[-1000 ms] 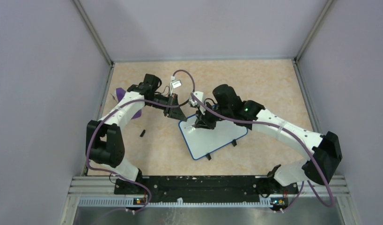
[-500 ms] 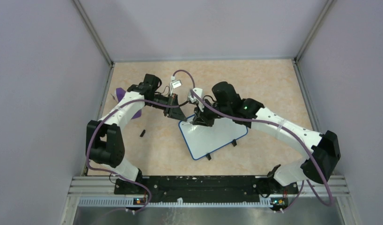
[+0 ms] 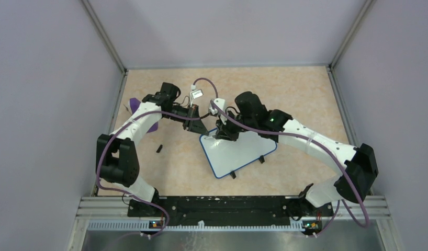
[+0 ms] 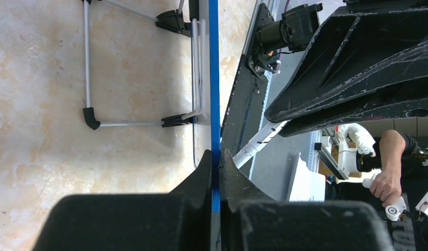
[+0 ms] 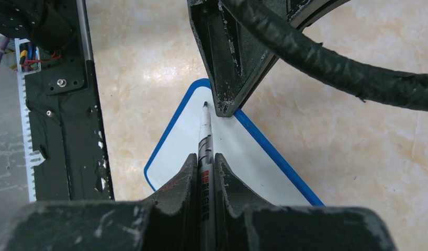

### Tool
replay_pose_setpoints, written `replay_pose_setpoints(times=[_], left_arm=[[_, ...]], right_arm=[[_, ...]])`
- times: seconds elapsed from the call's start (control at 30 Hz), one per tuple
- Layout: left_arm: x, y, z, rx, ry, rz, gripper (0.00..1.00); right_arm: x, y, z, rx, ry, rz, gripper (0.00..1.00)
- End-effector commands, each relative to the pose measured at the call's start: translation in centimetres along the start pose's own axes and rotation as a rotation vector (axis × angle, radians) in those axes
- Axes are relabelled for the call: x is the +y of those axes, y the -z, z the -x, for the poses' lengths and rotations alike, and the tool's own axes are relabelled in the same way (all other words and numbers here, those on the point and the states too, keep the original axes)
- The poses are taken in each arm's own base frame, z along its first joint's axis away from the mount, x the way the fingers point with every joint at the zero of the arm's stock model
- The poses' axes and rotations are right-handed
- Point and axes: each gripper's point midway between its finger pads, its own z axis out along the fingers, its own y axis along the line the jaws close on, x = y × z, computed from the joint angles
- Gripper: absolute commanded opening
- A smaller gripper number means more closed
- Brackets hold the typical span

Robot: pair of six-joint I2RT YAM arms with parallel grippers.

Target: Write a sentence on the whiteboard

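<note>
The whiteboard (image 3: 244, 151), white with a thin blue frame, stands tilted on the floor. My left gripper (image 3: 198, 127) is shut on its far-left corner; the left wrist view shows the blue frame edge (image 4: 214, 63) pinched between the fingers (image 4: 204, 172). My right gripper (image 3: 222, 135) is shut on a grey marker (image 5: 204, 130), tip down at that same corner of the board (image 5: 238, 151), right beside the left gripper's finger (image 5: 225, 78). No sentence shows on the visible board surface; part of it is hidden under the right gripper.
A purple wedge-shaped piece (image 3: 134, 103) lies at the far left behind the left arm. A small black cap-like object (image 3: 159, 148) lies on the floor left of the board. Grey walls enclose the floor on three sides.
My right gripper with the marker has shifted slightly toward the board's far-left corner. The left gripper and the board have not moved.
</note>
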Motion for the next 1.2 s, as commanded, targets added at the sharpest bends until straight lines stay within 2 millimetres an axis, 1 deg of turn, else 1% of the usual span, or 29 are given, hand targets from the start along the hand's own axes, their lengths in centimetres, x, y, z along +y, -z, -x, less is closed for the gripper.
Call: replay_pose_setpoints(times=[0.0, 0.23, 0.5, 0.6, 0.73, 0.87, 0.97, 1.1, 1.17], left_arm=[[-0.2, -0.2, 0.5, 0.003, -0.043, -0.009, 0.00], [-0.1, -0.2, 0.5, 0.005, -0.043, -0.007, 0.00], [-0.1, -0.2, 0.5, 0.006, -0.043, -0.007, 0.00], [0.0, -0.2, 0.4, 0.007, -0.040, -0.008, 0.00], [0.0, -0.2, 0.4, 0.008, -0.039, -0.009, 0.00], [0.0, -0.2, 0.4, 0.007, -0.041, -0.009, 0.00], [-0.1, -0.2, 0.4, 0.007, -0.042, -0.012, 0.00], [-0.1, -0.2, 0.4, 0.007, -0.040, -0.017, 0.00], [-0.2, -0.2, 0.4, 0.005, -0.043, -0.021, 0.00]], right_arm=[[0.1, 0.0, 1.4, -0.036, 0.031, -0.006, 0.00], [0.6, 0.0, 0.1, -0.012, 0.022, 0.008, 0.00], [1.6, -0.3, -1.9, 0.027, 0.008, 0.049, 0.00], [2.1, -0.3, -2.2, 0.034, 0.011, 0.063, 0.00], [2.7, -0.4, -2.1, 0.040, 0.028, 0.080, 0.00], [2.7, -0.3, -1.4, 0.028, 0.035, 0.079, 0.00], [2.6, 0.2, -0.2, 0.004, 0.037, 0.072, 0.00], [3.0, 0.8, 1.7, -0.026, 0.023, 0.093, 0.00], [2.7, 1.0, 2.3, -0.037, 0.028, 0.074, 0.00]])
